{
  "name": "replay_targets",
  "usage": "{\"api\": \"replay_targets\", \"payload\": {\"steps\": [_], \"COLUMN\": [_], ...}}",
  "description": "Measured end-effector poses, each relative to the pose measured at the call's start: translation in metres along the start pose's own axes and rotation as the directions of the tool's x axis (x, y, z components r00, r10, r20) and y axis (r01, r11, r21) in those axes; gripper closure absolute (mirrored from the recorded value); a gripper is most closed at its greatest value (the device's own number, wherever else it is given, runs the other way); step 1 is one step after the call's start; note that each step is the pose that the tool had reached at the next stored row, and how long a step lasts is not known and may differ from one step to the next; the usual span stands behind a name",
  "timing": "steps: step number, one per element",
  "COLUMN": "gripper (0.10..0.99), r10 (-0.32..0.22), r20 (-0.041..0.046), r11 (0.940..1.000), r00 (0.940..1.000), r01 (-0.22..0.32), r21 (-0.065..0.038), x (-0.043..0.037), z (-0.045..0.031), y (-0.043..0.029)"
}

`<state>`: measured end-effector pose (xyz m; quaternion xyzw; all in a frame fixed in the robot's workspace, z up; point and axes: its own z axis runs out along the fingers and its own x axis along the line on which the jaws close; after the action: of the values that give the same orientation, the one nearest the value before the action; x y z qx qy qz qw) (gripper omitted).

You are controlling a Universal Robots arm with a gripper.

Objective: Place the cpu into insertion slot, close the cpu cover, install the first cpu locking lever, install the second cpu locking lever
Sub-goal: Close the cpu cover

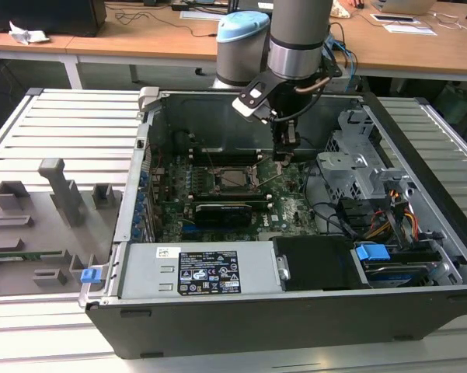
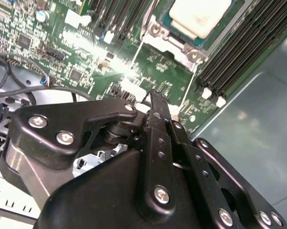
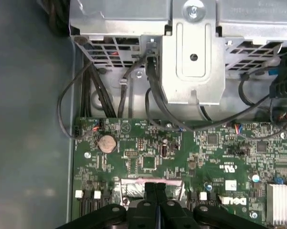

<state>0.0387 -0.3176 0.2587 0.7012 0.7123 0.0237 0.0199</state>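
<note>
**Closed fingers low beside the loaded socket**

In the exterior view, the small square black insertion slot (image 1: 235,178) sits on the green circuit board (image 1: 287,206), and I hang just to its right. The flat square cpu with its pale silver-grey top (image 2: 198,16) lies in that slot, beside the thin silver metal cpu cover (image 2: 175,42), which looks raised open. My black gripper (image 2: 156,98) is closed with nothing visible between its fingers. I judge this a pushing posture, suited to the thin wire locking lever (image 2: 135,64) nearby.
</note>
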Motion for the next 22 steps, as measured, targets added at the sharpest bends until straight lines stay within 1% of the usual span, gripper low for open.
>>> {"api": "replay_targets", "payload": {"steps": [5, 7, 9, 11, 12, 13, 16, 18, 22], "gripper": [0.980, 0.980, 0.980, 0.980, 0.980, 0.980, 0.980, 0.980, 0.980], "r10": [0.000, 0.000, 0.000, 0.000, 0.000, 0.000, 0.000, -0.001, -0.001], "r20": [0.0001, 0.0000, 0.0000, -0.0001, -0.0001, -0.0001, -0.0001, 0.0002, 0.0000], "r11": [1.0000, 1.0000, 1.0000, 1.0000, 1.0000, 1.0000, 1.0000, 1.0000, 1.0000], "r00": [1.0000, 1.0000, 1.0000, 1.0000, 1.0000, 1.0000, 1.0000, 1.0000, 1.0000], "r01": [0.000, 0.000, 0.000, 0.000, 0.000, 0.000, 0.000, 0.001, 0.001], "r21": [0.000, 0.000, 0.000, 0.000, 0.000, 0.000, 0.000, 0.000, 0.000], "x": [0.0004, 0.0006, 0.0007, 0.0011, 0.0012, 0.0012, 0.0012, 0.0011, 0.0012], "z": [0.0029, 0.0041, 0.0048, 0.0061, 0.0066, 0.0072, 0.0127, 0.0131, 0.0130], "y": [0.0074, 0.0127, 0.0156, 0.0200, 0.0208, 0.0214, 0.0221, 0.0216, 0.0162]}}
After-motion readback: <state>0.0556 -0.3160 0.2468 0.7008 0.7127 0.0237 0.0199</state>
